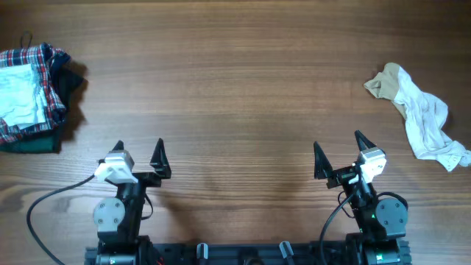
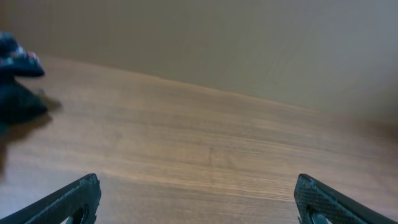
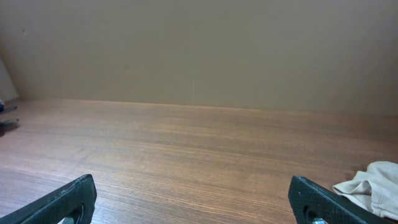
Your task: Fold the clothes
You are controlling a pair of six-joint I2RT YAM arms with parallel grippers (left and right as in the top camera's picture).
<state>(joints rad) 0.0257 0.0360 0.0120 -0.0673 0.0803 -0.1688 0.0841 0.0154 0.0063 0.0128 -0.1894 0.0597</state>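
A crumpled white and beige garment [image 1: 419, 116] lies at the right edge of the table; its edge shows in the right wrist view [image 3: 373, 185]. A stack of folded clothes [image 1: 29, 96], plaid and white on top with dark green under, sits at the far left; a dark blurred part shows in the left wrist view [image 2: 15, 81]. My left gripper [image 1: 138, 156] is open and empty near the front edge, left of centre. My right gripper [image 1: 338, 151] is open and empty near the front edge, right of centre, short of the garment.
The wooden table [image 1: 235, 88] spans the whole view. A black cable [image 1: 51, 199] runs from the left arm's base along the front left. A plain wall stands behind the table in both wrist views.
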